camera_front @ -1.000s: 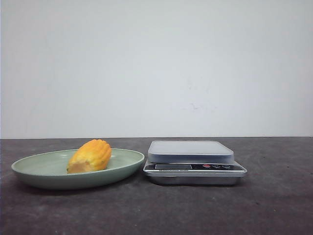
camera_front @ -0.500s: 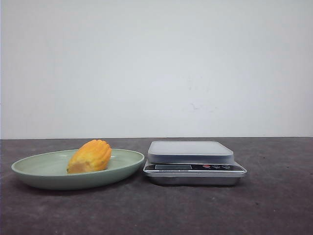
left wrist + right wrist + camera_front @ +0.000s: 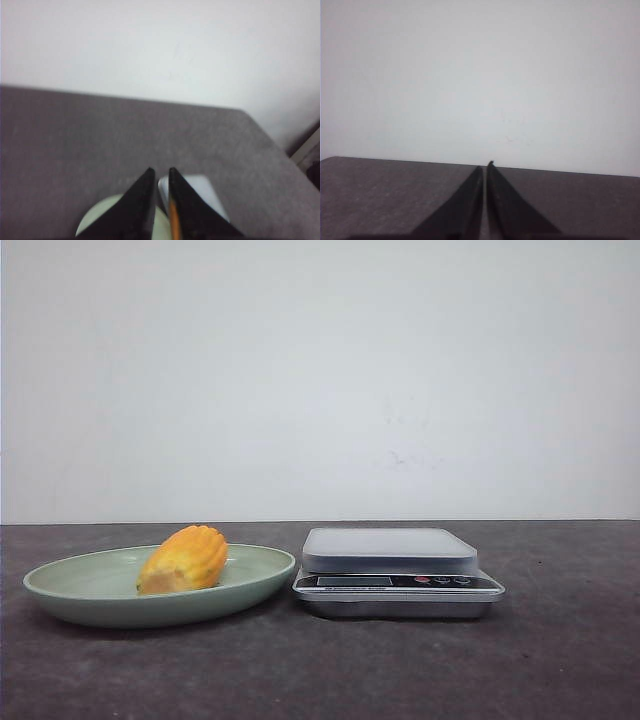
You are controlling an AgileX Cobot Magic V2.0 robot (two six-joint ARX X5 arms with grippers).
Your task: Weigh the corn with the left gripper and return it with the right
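The corn [image 3: 183,559], a stubby yellow-orange cob piece, lies in the pale green plate [image 3: 70,585] on the left of the dark table. The silver scale [image 3: 390,550] stands just right of the plate with nothing on its platform. Neither gripper shows in the front view. In the left wrist view my left gripper [image 3: 160,171] is high above the plate [image 3: 95,222] and scale [image 3: 202,190], jaws nearly together and empty. A thin orange sliver of the corn [image 3: 173,220] shows in the slit. My right gripper [image 3: 485,166] is shut and empty over bare table.
A plain white wall stands behind the table. The table's right edge [image 3: 272,145] shows in the left wrist view. Bare dark tabletop [image 3: 560,660] lies in front of and to the right of the scale.
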